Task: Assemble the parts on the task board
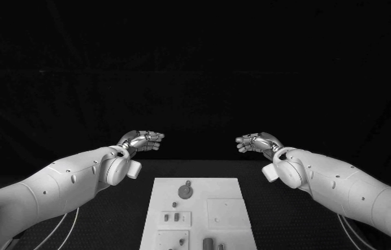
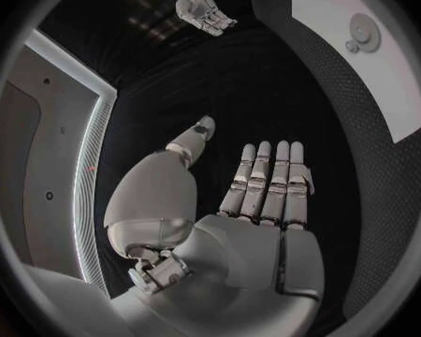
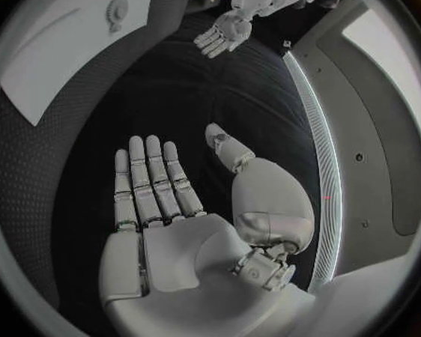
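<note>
A: Reading from the near end of the board (image 1: 224,213): I see dark parts (image 1: 208,242) at its near edge, then small ones (image 1: 170,218) in a square recess just beyond, then a round part (image 1: 186,191) towards the far end. The board lies flat on the bench (image 1: 277,205).

B: And my hands?

A: Both are held up past the board's far end, apart from it. Left hand (image 1: 143,141) beyond its far left corner, right hand (image 1: 257,143) beyond its far right corner. In the wrist views the fingers (image 2: 267,180) of each lie straight and side by side, thumb out, palms bare. So both are released, holding nothing.

B: Which stage is this?

A: I can't settle that. Hands in motion off the board with parts sitting on it fits either end of the job, and I can't tell whether those parts are seated or loose.

B: Then how do I proceed well?

A: I'd check each part's seating before committing, and bring one hand in at a time, fingers kept apart, so the other stays off the board.
</note>
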You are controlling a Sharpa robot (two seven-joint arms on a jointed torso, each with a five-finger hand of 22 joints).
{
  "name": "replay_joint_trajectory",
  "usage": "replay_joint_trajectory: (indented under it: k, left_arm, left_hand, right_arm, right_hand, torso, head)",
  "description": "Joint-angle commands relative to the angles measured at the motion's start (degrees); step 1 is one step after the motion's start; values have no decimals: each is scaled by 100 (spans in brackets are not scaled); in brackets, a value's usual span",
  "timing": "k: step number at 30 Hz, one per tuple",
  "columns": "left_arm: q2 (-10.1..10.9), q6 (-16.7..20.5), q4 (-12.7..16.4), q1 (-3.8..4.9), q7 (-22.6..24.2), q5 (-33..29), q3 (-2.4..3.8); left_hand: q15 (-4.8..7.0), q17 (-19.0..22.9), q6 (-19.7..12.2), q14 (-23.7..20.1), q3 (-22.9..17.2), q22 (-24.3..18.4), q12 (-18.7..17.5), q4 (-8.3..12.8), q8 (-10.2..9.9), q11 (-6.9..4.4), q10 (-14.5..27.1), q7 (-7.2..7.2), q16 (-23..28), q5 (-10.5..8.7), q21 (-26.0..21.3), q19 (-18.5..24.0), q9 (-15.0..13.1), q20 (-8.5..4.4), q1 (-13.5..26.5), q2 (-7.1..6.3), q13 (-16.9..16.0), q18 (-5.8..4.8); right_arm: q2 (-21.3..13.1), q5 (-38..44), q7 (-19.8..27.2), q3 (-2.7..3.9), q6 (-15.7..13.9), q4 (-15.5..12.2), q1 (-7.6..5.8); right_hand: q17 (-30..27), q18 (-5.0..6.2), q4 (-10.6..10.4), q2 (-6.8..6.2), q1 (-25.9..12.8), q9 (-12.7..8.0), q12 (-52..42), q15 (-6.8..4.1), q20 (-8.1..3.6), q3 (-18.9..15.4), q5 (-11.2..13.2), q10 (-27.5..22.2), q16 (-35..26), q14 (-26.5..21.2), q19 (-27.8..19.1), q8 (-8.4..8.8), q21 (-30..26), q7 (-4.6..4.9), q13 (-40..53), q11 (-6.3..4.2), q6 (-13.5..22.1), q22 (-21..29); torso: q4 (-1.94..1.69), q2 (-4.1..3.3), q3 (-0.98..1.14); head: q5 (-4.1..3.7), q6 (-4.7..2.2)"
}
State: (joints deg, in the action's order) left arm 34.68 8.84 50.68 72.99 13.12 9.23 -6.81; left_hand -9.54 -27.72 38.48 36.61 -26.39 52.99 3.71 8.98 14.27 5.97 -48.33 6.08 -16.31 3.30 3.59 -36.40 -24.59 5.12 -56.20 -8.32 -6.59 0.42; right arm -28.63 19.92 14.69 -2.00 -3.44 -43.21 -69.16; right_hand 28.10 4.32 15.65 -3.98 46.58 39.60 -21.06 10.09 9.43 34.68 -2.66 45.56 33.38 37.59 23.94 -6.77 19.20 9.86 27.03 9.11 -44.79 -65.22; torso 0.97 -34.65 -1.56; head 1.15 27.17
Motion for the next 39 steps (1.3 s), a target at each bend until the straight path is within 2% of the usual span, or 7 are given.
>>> replay_joint_trajectory:
  k: [1, 10, 11, 14, 15, 27, 39]
  left_arm:
    - [-78, -284, -87, -5, 200, -325, 0]
    - [-55, -422, -12, -9, 256, -327, 1]
    - [-53, -203, -38, -9, 101, -219, -2]
    - [-34, -137, 32, -31, 129, -232, 10]
    - [-21, -93, 79, -47, 148, -240, 18]
    - [406, 1422, 1689, -564, 784, -526, 295]
    - [902, 3176, 3553, -1163, 1520, -857, 617]
  left_hand:
    - [-15, 50, -168, -175, 41, -163, -10, -115, -59, -63, 198, -83, 102, -38, -13, 181, -5, 74, 189, -32, 83, -42]
    - [51, 56, -168, -232, 37, -376, 28, -172, 41, -76, 193, -54, 115, -37, 13, 149, -96, 73, 205, 30, 146, -42]
    - [954, 2772, -3848, -3661, 2639, -5299, -371, -898, -1427, -597, 4833, -608, 1631, -330, -359, 3640, 2459, -512, 5620, 832, 659, -42]
    - [954, 2772, -3848, -3661, 2639, -5299, -371, -898, -1427, -597, 4833, -608, 1631, -330, -359, 3640, 2459, -512, 5620, 832, 659, -42]
    - [954, 2772, -3848, -3661, 2639, -5299, -371, -898, -1427, -597, 4833, -608, 1631, -330, -359, 3640, 2459, -512, 5620, 832, 659, -42]
    - [954, 2772, -3848, -3661, 2639, -5299, -371, -898, -1427, -597, 4833, -608, 1631, -330, -359, 3640, 2459, -512, 5620, 832, 659, -42]
    - [954, 2772, -3848, -3661, 2639, -5299, -371, -898, -1427, -597, 4833, -608, 1631, -330, -359, 3640, 2459, -512, 5620, 832, 659, -42]
  right_arm:
    - [72, -538, 505, 27, 218, 58, 65]
    - [-25, -538, 493, 36, 286, -162, 73]
    - [-21, -394, 329, 33, 139, -138, 73]
    - [-45, -418, 347, 36, 74, -207, 85]
    - [-61, -435, 360, 37, 30, -255, 94]
    - [-624, -1002, 779, 97, -1464, -1865, 388]
    - [-1353, -1737, 1322, 174, -3398, -3951, 768]
  right_hand:
    - [-166, -94, 6, 21, -74, -27, 333, 23, 49, -173, -3, -56, -279, -130, -115, 44, -143, -4, -315, 19, 123, 78]
    - [-469, -46, -89, 51, -55, -79, 906, 58, 103, -405, -5, 310, -658, 8, -104, -10, -356, 72, -1025, 73, 231, 179]
    - [-2810, -432, -1565, 398, -4658, -3960, 2106, -1009, -943, -3468, 266, -4556, -3338, -3759, -2394, 677, -1920, -986, -2703, -911, 4479, 2077]
    - [-2810, -432, -1565, 398, -4658, -3960, 2106, -1009, -943, -3468, 266, -4556, -3338, -3759, -2394, 677, -1920, -986, -2703, -911, 4479, 2472]
    - [-2810, -432, -1565, 398, -4658, -3960, 2106, -1009, -943, -3468, 266, -4556, -3338, -3759, -2394, 677, -1920, -986, -2703, -911, 4479, 6522]
    - [-2810, -432, -1565, 398, -4658, -3960, 2106, -1009, -943, -3468, 266, -4556, -3338, -3759, -2394, 677, -1920, -986, -2703, -911, 4479, 6522]
    - [-2810, -432, -1565, 398, -4658, -3960, 2106, -1009, -943, -3468, 266, -4556, -3338, -3759, -2394, 677, -1920, -986, -2703, -911, 4479, 6522]
  torso:
    - [30, 92, 43]
    - [58, 85, 90]
    - [56, 86, 69]
    - [48, 100, 74]
    - [43, 109, 77]
    - [-86, 328, 150]
    - [-97, 347, 156]
  head:
    - [48, -33]
    - [113, 84]
    - [97, 56]
    - [86, 91]
    - [78, 115]
    - [-100, 672]
    - [-115, 720]
